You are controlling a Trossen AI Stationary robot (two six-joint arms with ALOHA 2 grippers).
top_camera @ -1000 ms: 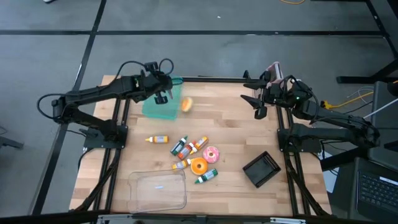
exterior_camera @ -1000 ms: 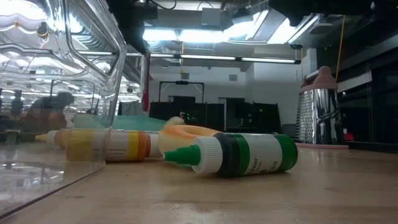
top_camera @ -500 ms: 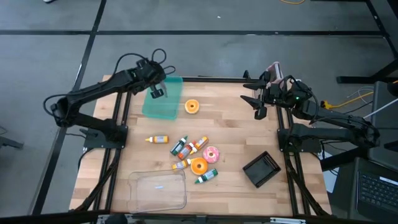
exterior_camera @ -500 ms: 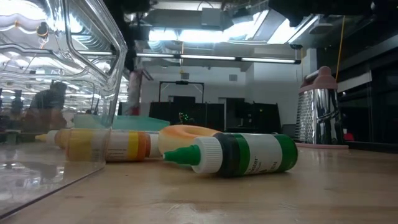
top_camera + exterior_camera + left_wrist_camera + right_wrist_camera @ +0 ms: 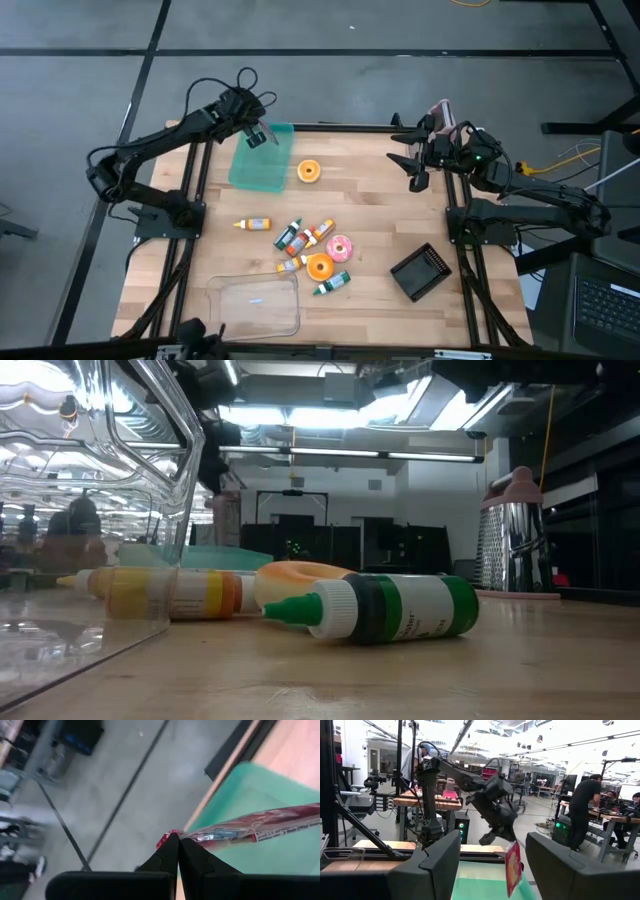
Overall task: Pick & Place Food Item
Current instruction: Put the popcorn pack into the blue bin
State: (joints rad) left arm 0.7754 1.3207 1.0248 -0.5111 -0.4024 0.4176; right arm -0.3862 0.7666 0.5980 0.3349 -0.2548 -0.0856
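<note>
The left gripper (image 5: 178, 851) is closed tight, and the end of a red snack packet (image 5: 260, 825) is pinched between its two fingertips. In the high view this gripper (image 5: 256, 135) is held above the far edge of a green tray (image 5: 262, 165) at the back left of the table (image 5: 370, 215). From across the table the packet (image 5: 513, 868) is seen hanging down from the closed fingers, over the tray (image 5: 485, 885) and clear of its surface.

The right gripper (image 5: 412, 160) is held with its fingers spread wide and nothing between them, raised over the back right edge of the table, well apart from the packet. An orange doughnut (image 5: 308, 171) lies on the wood just beside the tray.
</note>
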